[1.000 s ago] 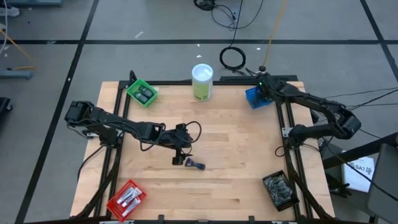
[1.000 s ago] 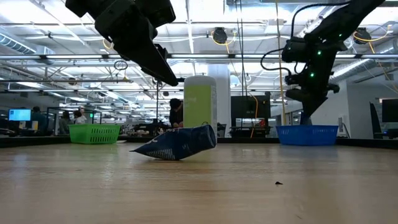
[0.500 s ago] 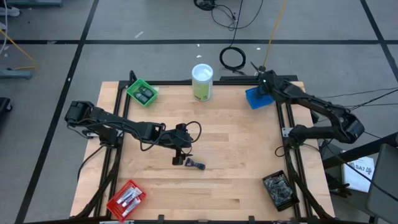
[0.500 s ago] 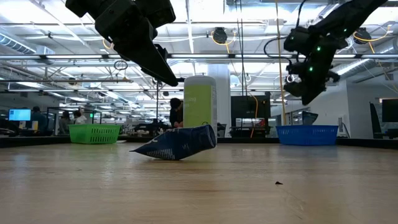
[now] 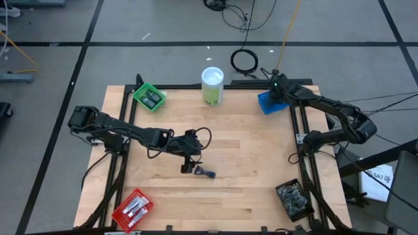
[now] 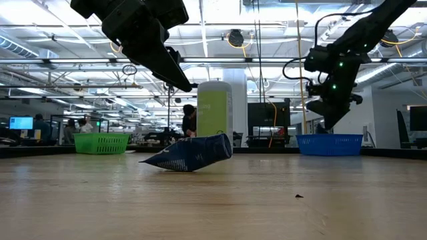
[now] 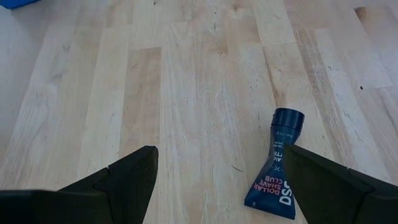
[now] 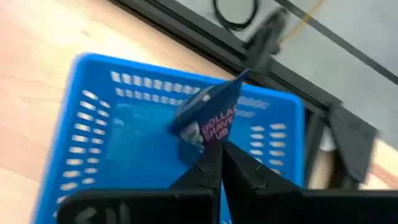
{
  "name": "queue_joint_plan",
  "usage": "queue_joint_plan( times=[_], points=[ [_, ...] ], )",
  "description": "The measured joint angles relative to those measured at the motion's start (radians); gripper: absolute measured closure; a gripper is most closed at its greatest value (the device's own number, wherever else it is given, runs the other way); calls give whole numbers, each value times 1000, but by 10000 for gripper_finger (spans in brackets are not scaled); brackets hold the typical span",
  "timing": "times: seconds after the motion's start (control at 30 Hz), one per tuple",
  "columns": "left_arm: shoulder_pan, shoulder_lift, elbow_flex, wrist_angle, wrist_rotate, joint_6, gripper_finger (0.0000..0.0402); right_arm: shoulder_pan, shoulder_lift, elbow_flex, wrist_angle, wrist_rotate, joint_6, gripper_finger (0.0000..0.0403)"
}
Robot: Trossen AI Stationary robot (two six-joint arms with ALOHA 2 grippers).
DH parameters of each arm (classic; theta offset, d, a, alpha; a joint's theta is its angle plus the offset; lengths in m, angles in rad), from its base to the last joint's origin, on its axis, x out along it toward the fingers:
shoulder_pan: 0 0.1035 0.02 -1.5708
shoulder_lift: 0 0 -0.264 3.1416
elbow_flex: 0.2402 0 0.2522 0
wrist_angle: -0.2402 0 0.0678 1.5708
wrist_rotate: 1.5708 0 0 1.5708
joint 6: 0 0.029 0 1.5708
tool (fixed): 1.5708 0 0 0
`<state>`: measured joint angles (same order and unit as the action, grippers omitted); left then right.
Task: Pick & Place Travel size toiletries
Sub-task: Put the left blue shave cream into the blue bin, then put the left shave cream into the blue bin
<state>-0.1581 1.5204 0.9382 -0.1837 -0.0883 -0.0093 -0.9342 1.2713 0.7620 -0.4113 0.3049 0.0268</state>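
Right gripper (image 8: 219, 163) upper right of high view, over blue bin (image 8: 99, 155), jaws clenched on tube (image 8: 208, 118). Risk: tube's crimped tail hangs free, could swing and catch bin rim on release. Left gripper (image 7: 214, 180) mid-frame, jaws spread wide, hovering over second tube (image 7: 277, 165) lying on surface (image 7: 186, 93); tube near one finger, could get nudged. Versus half second back: right gripper dipped lower toward bin; left unchanged.

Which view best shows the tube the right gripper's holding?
Right wrist view: the blue tube hangs from the shut right gripper above the blue bin. High and low views show only the arm there; the left wrist view misses it.
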Motion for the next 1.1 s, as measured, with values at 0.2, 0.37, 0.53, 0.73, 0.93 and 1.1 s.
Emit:
queue_joint_plan(
  times=[0.2, 0.37, 0.53, 0.73, 0.93, 1.1],
  points=[
    [0, 0, 0, 0, 0, 0, 66, 37, 0, 0, 75, -40, -43, 403],
    [0, 0, 0, 1, 0, 0, 66, 61, -21, 0, 123, -46, -38, 403],
    [0, 0, 0, 2, 0, 0, 66, 105, -53, 0, 140, -57, -15, 403],
    [0, 0, 0, -15, 7, 1, 66, 182, -131, 0, 251, -322, -10, 403],
    [-2, 54, 1, -3, 68, 26, 66, 293, -215, 0, 441, -540, 28, 396],
    [-8, 162, 0, 14, 71, 56, 66, 418, -237, 1, 577, -653, 67, 343]
  ],
)
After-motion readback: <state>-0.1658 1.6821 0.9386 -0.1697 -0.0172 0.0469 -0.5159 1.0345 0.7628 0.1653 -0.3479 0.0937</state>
